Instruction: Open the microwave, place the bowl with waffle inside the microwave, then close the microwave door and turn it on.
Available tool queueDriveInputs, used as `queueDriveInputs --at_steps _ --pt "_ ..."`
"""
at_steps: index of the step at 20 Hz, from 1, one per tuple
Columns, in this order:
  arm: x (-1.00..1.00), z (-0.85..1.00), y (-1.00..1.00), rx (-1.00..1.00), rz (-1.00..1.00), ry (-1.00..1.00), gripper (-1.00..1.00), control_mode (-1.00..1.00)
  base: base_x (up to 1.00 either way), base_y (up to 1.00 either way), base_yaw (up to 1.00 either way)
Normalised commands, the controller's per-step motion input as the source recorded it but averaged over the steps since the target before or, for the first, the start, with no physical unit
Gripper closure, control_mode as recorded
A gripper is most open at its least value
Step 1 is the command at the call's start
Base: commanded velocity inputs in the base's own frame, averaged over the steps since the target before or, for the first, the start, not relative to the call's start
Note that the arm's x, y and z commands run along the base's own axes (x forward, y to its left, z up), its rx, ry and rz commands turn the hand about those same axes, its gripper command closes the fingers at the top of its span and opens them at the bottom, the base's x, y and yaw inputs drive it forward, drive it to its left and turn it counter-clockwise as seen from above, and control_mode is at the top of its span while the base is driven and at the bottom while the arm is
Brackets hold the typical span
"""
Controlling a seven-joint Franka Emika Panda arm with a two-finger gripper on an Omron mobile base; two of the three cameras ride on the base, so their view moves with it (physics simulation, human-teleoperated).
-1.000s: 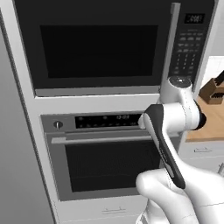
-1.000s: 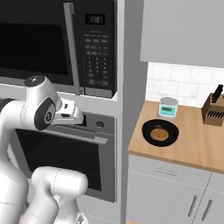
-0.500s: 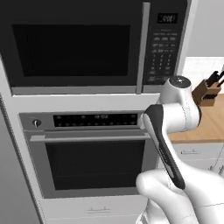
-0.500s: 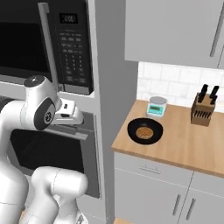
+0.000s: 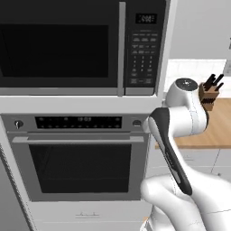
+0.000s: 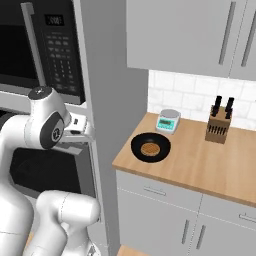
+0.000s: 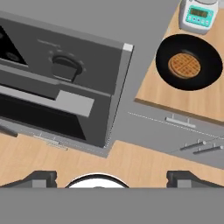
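Microwave door (image 5: pixel 61 47) closed, hand (image 7: pixel 111 177) spread, facing down

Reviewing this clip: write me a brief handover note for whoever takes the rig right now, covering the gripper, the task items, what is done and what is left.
Gripper: open, holding nothing, pointing down in front of the oven.
Microwave: above the oven; microwave door shut, its vertical handle untouched.
Bowl with waffle: on the wooden counter right of the oven column, in front of a small scale; knife block further right.
Done: nothing visible yet.
Left: open the door, load the bowl, close the door, start it at the keypad.
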Motion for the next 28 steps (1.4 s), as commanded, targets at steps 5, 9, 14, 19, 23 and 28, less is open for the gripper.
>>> queueDriveInputs --at_steps 5,9,14,19,23,28 --pt "0.00 0.00 0.00 -0.01 0.09 -0.13 -1.00 -1.00 0.00 0.00 0.06" --pt "-0.02 0.02 0.05 0.00 0.09 -0.39 -1.00 -1.00 0.00 0.00 0.00" --pt "0.00 0.23 0.36 0.00 0.05 -0.41 -1.00 -1.00 0.00 0.00 0.00" --pt "-0.01 0.58 0.45 0.00 0.00 -0.30 -1.00 -1.00 0.00 0.00 0.00" --pt "-0.05 0.60 0.36 0.00 0.00 -0.32 -1.00 -1.00 0.00 0.00 0.00" --pt "0.00 0.41 0.39 0.00 0.00 -0.37 -1.00 -1.00 0.00 0.00 0.00"
